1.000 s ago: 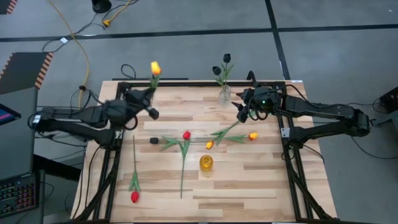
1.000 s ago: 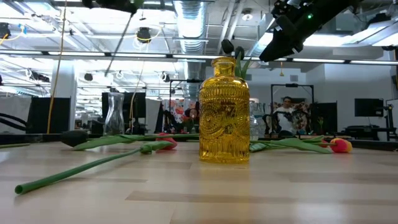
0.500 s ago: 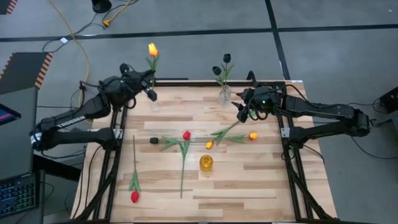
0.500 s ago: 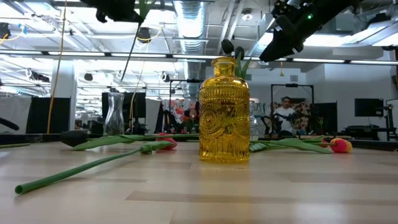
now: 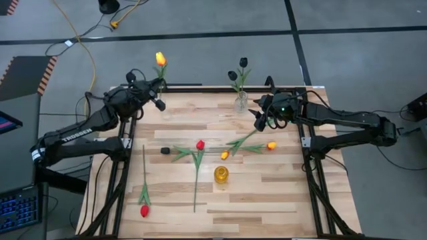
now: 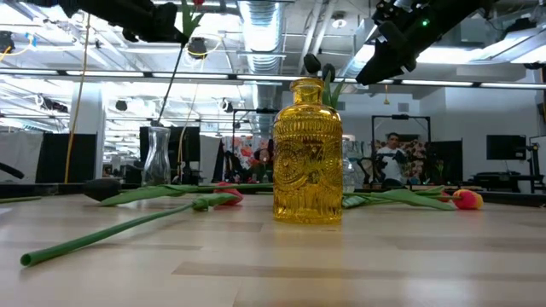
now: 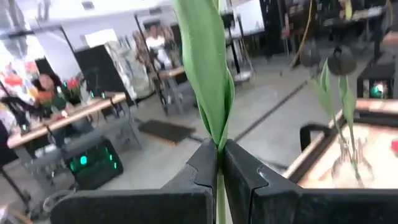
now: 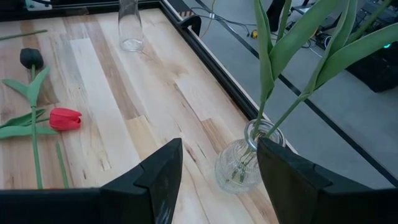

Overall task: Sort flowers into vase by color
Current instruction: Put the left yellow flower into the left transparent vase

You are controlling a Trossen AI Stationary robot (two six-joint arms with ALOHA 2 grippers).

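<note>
Here my left pincer (image 5: 157, 93) is clamping a yellow-orange tulip (image 5: 160, 59) above the worktop's (image 5: 267, 193) far left corner, while my right pincer (image 5: 260, 120) is hanging apart beside the clear vase (image 5: 241, 103).

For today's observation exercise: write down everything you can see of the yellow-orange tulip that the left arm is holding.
The yellow-orange tulip is an artificial flower: a small yellow head turning orange toward its base, on a long thin green stem with a broad, folded leaf. The left pincer is shut on the stem just below the leaf, holding it roughly upright above the table's far left corner. The head leans out past the table edge. Below it stands an empty clear vase; the stem is not yet inside.
</note>
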